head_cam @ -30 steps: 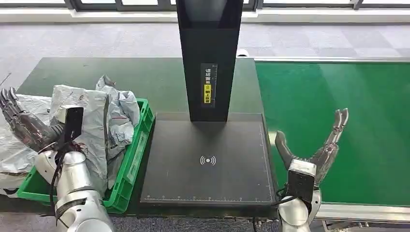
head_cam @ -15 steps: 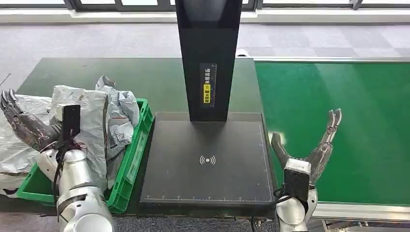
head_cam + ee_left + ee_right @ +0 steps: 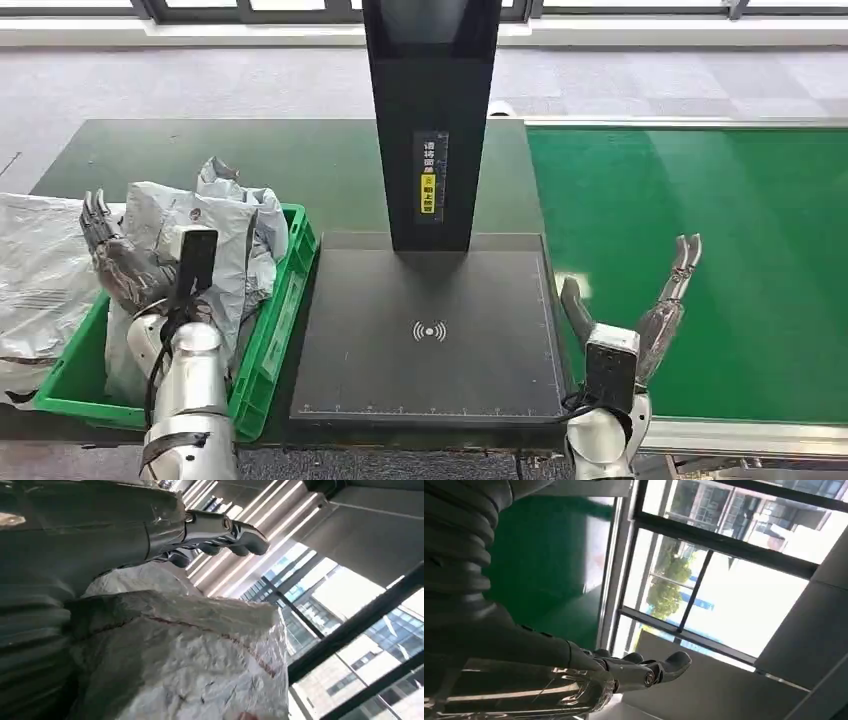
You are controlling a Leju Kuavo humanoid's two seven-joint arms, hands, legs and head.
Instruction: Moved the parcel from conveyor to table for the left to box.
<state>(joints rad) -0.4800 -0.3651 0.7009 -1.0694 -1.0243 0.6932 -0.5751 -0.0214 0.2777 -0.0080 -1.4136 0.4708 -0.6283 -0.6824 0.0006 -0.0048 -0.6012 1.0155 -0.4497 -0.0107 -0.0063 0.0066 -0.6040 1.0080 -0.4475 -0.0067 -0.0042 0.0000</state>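
fingers spread wide on right hand, holding nothing, poised beside conveyor for next pick | left hand splayed, holding nothing, against grey parcels heaped in green box | scan table bare

Crumpled grey plastic parcels sit in the green plastic crate, apparently left of the black scanner platform, green conveyor belt right

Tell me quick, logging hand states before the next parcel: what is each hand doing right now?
Left hand: open, holding nothing, above the grey parcels in the green bin.
Right hand: open, empty.
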